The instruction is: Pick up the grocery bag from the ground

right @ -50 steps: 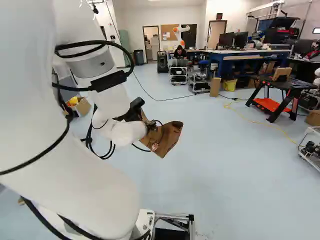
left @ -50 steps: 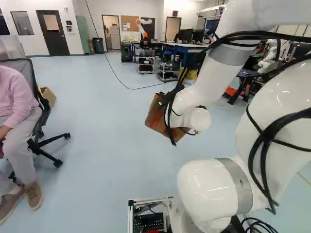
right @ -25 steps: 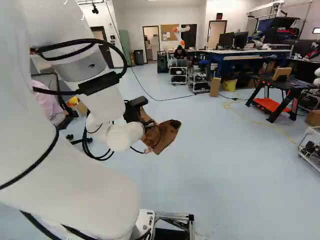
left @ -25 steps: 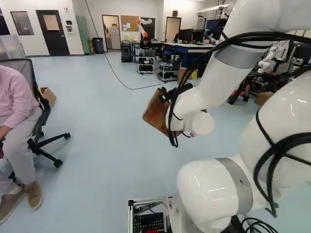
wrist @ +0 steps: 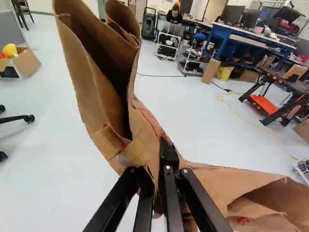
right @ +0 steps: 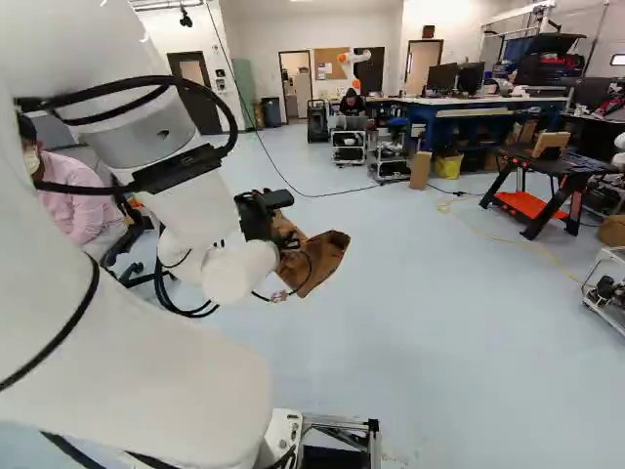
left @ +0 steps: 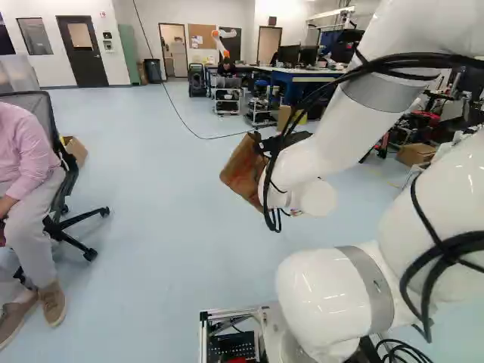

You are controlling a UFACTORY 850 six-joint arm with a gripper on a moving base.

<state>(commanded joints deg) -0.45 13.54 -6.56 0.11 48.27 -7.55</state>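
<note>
Pale blue floor (left: 151, 219) spreads wide ahead of you. Your big white arm (left: 325, 144) reaches over it. Up in the air is the crumpled brown paper bag (right: 324, 259). Your black, two-fingered hand (right: 290, 239) is clamped on it, pinching the paper.

White rounded arm (left: 325, 155), grey joint bands (left: 370, 281), looped black cables (left: 401, 62); black end effector (right: 290, 242), small pale screws (wrist: 185, 171).

Near the middle of the right base view, the bag (right: 320, 262) is held in the tool (right: 290, 240); monitors (right: 441, 78) are set on the tabletop (right: 469, 101), upper right. In the left base view, a chair (left: 45, 107) is placed at left.
</note>
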